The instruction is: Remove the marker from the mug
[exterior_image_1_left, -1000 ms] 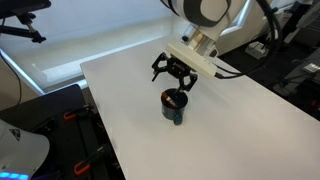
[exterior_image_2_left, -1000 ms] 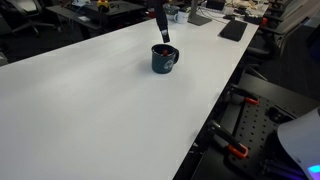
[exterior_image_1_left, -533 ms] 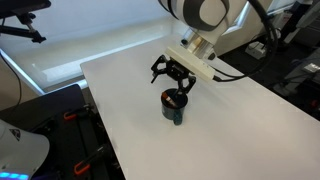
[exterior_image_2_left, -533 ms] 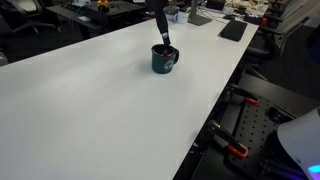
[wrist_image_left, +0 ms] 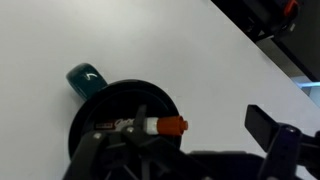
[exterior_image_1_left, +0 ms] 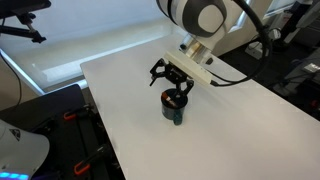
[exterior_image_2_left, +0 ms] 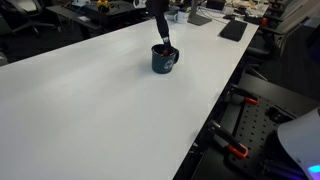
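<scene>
The mug (exterior_image_1_left: 175,106) is a small dark cup standing upright near the middle of the white table (exterior_image_1_left: 240,130); it also shows in an exterior view as the mug (exterior_image_2_left: 162,61). In the wrist view the mug (wrist_image_left: 110,100) has a teal handle (wrist_image_left: 83,78). The marker (wrist_image_left: 160,126) lies slanted inside it, its red-orange end (wrist_image_left: 176,126) poking over the rim. My gripper (exterior_image_1_left: 172,80) hangs open just above the mug, touching nothing. One finger (wrist_image_left: 264,126) stands to the right of the mug; the other is lost against the dark cup.
The table's near edge (exterior_image_1_left: 105,130) drops to a black stand with orange clamps (exterior_image_1_left: 70,115). Its long side edge (exterior_image_2_left: 215,110) borders more clamps (exterior_image_2_left: 235,150). A keyboard (exterior_image_2_left: 233,30) and desk clutter sit at the far end.
The gripper has come down a little closer to the mug, still open. The mug and marker have not moved.
</scene>
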Tool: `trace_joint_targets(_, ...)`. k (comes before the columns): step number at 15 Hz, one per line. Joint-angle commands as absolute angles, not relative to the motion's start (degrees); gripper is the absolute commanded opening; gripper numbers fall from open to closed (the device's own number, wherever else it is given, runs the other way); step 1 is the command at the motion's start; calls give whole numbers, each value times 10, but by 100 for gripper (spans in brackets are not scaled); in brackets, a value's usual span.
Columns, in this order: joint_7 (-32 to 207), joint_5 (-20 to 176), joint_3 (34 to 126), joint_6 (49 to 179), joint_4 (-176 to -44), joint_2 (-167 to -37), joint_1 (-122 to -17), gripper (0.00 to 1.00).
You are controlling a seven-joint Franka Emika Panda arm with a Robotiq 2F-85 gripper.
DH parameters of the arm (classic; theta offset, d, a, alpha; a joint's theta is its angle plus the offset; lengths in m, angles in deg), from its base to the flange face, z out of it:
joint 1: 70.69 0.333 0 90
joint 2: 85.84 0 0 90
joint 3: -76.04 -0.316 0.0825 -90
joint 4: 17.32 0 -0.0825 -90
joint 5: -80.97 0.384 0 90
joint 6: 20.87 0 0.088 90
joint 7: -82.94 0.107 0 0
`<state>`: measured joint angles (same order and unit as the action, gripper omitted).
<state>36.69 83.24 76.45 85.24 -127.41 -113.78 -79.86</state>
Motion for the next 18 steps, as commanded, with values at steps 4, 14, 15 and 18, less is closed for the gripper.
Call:
trace_joint_targets(4, 368, 830, 760, 851, -1272, -1142, -804, 100)
trace_joint_targets(14, 365, 832, 760, 852, -1274, -1141, -807, 20)
trace_joint_targets(15, 367, 832, 761, 850, -1274, -1142, -807, 53)
trace_joint_targets(18, 379, 822, 766, 853, -1278, -1134, -804, 64)
